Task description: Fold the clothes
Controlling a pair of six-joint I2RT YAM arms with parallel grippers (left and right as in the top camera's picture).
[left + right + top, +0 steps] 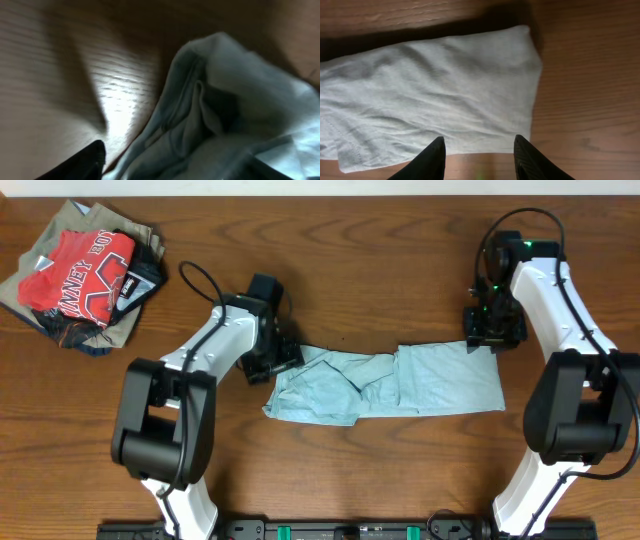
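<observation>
Poised at the clothes' (420,380) ends for folding: right gripper (479,145) parted and empty, left gripper open, whether it is closing impossible to tell.

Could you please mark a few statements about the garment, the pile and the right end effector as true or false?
1. The garment lies on the table. True.
2. A red T-shirt tops the pile. True.
3. The garment is folded into a neat square. False: it is a long, wrinkled strip.
4. The right end effector is shut on the garment. False: its fingers stand apart over the garment's edge.
5. The pile touches the garment. False: bare table separates them.
</observation>
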